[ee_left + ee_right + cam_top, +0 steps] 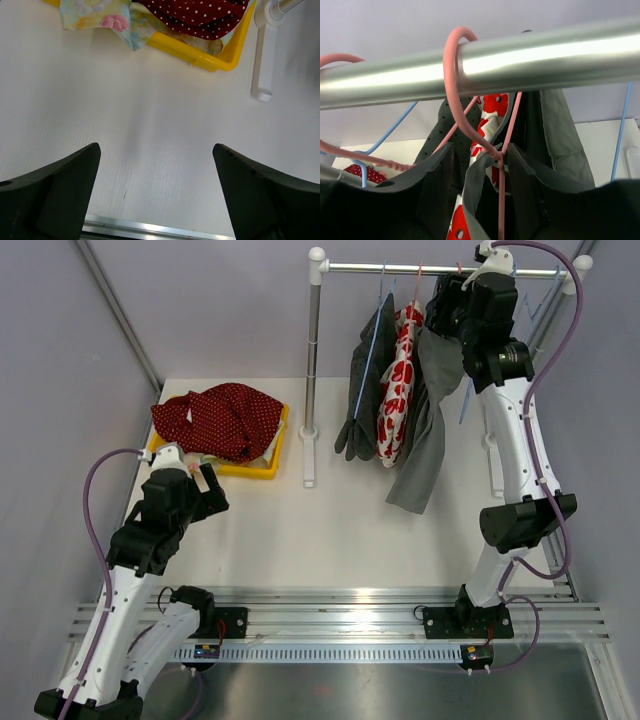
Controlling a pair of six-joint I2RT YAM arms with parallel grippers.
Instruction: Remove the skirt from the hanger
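Left gripper (155, 150): yours gapes wide open over the table (150, 100).
Right gripper (480, 150): yours straddles the pink hanger (451, 100) at its neck, can't tell if it's pinching.
Skirt (425, 430): grey, hanging on that hanger, up on the rail (545, 55).

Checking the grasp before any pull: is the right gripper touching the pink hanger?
Cannot tell. In the right wrist view, the pink hanger runs down between the fingers of the right gripper, close to one, but neither contact nor a gap shows clearly.

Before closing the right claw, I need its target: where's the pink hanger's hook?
In the right wrist view, the pink hanger's hook loops over the rail left of centre, its neck dropping between the fingers of the right claw.
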